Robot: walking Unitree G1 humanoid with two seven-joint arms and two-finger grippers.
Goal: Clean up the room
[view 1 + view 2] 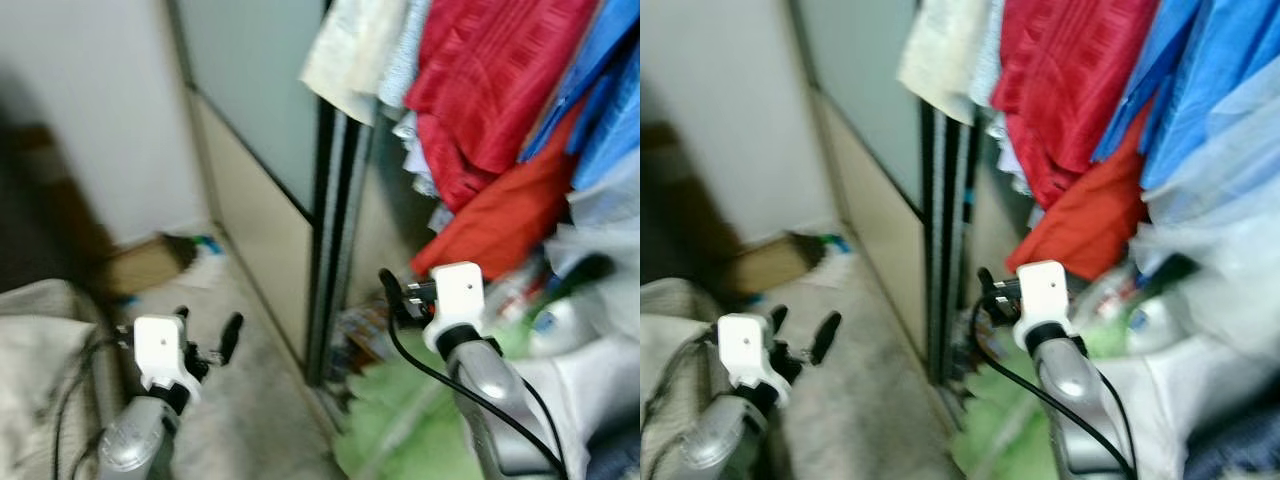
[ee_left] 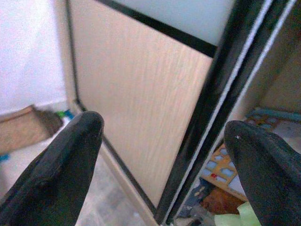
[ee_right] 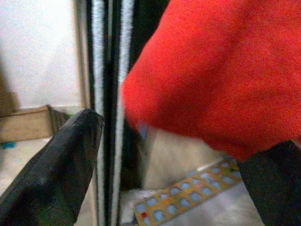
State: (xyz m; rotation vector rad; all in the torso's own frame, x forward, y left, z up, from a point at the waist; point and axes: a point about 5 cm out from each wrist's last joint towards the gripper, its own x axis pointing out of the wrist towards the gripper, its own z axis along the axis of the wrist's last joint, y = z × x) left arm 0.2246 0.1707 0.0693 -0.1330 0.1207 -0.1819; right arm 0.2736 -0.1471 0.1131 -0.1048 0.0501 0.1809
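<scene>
Orange-red cloth [image 3: 211,70] hangs at the wardrobe's open right side, just beyond the right gripper [image 3: 164,155], whose fingers are spread and empty. It looks soft, light and floppy (bunch a fold, don't pinch an edge). Left gripper [image 1: 207,335] is parted too, facing the smooth woodgrain sliding door [image 2: 141,108].

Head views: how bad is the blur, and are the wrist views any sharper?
Left and right eye views: motion-smeared throughout, hanging red garment and sliding door soft-edged, dark shadow on the left wall. Left wrist view: wood grain of the door panel readable, left tool open. Right wrist view: right tool open, orange cloth grainy.
</scene>
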